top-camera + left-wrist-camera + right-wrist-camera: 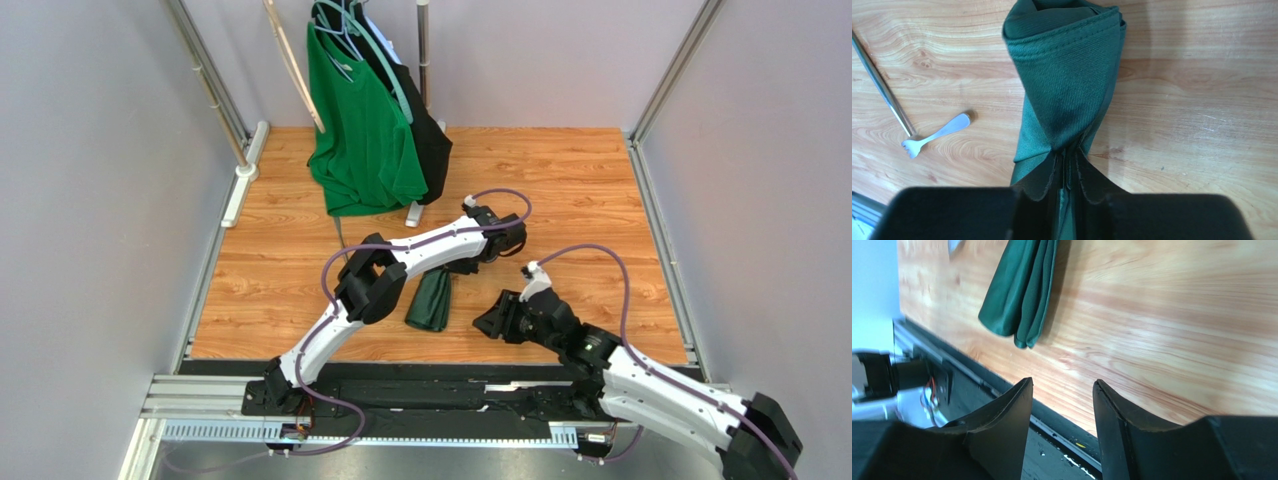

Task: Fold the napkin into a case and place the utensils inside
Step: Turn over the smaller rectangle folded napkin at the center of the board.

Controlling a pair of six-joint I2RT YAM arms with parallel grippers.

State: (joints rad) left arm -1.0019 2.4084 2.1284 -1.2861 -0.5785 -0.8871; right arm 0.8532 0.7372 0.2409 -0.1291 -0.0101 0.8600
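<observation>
Where closest to the arm bases, shows the right gripper low over the near edge of the table, right of the middle, with fingers spread apart and nothing between them. Just left of that claw, has the napkin lying on the wood near the near edge, about midway along it, folded into a narrow, long bundle running away from that edge. Looks dark green and matte, with a rounded folded end toward the near edge and a stitched hem crossing one layer. Around the bundle's middle, puts the left gripper clamped on the cloth, fingers nearly together, gathered folds squeezed into the slit between them. Reaches there from the left side, forearm slanting across the table's middle. On bare wood beside the napkin, clear of it, shows the utensils: a small silver fork lying flat, tines touching or just beside a long slim metal handle cut off by the edge of the wrist view. Cannot tell from overhead the side of the cloth taken by these. By the far edge, left of the middle, shows a bright green T-shirt and a black garment hanging on a rack
</observation>
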